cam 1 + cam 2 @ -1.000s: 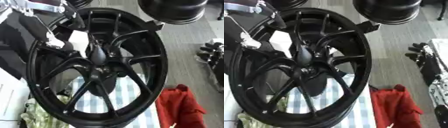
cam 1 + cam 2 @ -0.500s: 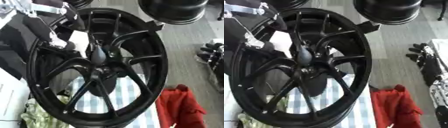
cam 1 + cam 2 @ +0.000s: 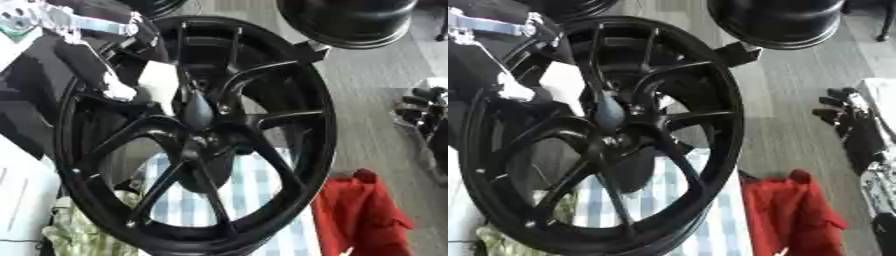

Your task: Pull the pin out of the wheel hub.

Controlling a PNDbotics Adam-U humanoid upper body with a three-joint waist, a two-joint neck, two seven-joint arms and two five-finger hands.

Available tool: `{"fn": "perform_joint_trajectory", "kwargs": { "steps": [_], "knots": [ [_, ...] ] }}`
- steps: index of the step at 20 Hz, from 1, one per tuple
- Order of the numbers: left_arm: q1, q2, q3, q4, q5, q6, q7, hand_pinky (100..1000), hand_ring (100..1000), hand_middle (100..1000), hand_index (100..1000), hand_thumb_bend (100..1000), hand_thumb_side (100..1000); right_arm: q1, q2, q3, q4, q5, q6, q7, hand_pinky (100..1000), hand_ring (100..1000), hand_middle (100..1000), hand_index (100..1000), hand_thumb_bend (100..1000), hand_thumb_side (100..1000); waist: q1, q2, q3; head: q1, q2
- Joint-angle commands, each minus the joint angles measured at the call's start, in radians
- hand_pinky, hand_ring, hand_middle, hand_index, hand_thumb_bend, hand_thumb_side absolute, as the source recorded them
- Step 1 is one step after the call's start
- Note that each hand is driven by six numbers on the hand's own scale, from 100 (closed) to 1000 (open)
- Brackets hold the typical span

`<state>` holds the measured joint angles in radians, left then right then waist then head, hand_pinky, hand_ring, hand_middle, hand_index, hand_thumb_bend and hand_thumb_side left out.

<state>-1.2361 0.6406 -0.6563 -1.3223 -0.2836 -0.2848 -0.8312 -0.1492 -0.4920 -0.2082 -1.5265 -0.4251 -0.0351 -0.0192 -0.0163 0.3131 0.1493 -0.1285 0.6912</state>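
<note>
Left hand (image 3: 131, 60) reaches over wheel hub (image 3: 197, 132) spokes, grip unclear; dark pin (image 3: 198, 111) probably still seated. Blind pull could miss it, rocking wheel.

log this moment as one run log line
stage: pin pull not begun | wheel: black, lying flat | pin: dark, in hub | right robot hand: idle at right edge, away from wheel | left: arm over wheel

Checked cloth (image 3: 249, 200) under wheel hub (image 3: 197, 135); red cloth (image 3: 359, 210) beside, grey floor (image 3: 367, 100) beyond.
</note>
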Motion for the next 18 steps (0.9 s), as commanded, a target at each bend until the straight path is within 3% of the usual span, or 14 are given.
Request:
{"fn": "perform_joint_trajectory", "kwargs": {
  "steps": [1, 10, 13, 18],
  "knots": [
    [-0.015, 0.006, 0.003, -0.001, -0.003, -0.087, -0.076, 849, 825, 726, 792, 304, 435, -0.009, -0.032, -0.005, -0.009, 0.003, 0.001, -0.004, 923, 734, 743, 833, 100, 820, 0.000, -0.015, -0.003, 0.003, -0.010],
    [-0.015, 0.002, -0.005, -0.006, 0.004, -0.089, -0.076, 833, 787, 657, 723, 230, 336, -0.010, -0.033, -0.003, -0.009, 0.004, 0.003, -0.005, 923, 732, 743, 833, 100, 821, 0.001, -0.015, -0.005, 0.002, -0.009],
    [-0.015, 0.001, -0.005, -0.006, 0.006, -0.079, -0.076, 818, 753, 606, 664, 180, 198, -0.010, -0.033, -0.002, -0.009, 0.005, 0.004, -0.004, 923, 732, 744, 833, 100, 823, 0.001, -0.015, -0.005, 0.003, -0.009],
    [-0.015, 0.002, 0.005, -0.015, 0.009, -0.055, -0.076, 786, 693, 539, 556, 100, 209, -0.010, -0.033, 0.000, -0.007, 0.005, 0.004, -0.003, 923, 733, 745, 834, 100, 825, 0.001, -0.015, -0.005, 0.002, -0.008]
  ]
}}
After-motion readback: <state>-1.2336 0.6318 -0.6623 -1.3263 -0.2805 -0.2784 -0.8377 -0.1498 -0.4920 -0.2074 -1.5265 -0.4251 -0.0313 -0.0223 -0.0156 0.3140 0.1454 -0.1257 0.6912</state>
